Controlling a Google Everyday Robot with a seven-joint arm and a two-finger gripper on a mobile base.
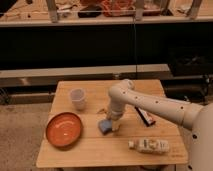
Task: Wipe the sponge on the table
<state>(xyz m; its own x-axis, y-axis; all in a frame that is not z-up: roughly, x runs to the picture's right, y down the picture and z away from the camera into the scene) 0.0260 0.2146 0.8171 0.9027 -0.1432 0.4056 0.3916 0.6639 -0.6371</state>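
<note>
The blue sponge (104,126) lies on the light wooden table (90,152), just right of the orange plate. My gripper (115,124) points straight down at the sponge's right edge and is shut on the sponge, pressing it to the tabletop. The white arm reaches in from the right edge of the camera view and hides the sponge's right side.
An orange plate (64,130) sits at the front left and a white cup (78,98) behind it. A black-and-white block (146,116) lies right of the gripper. A white bottle (148,145) lies on its side near the front right edge. A grey bench (75,74) runs behind the table.
</note>
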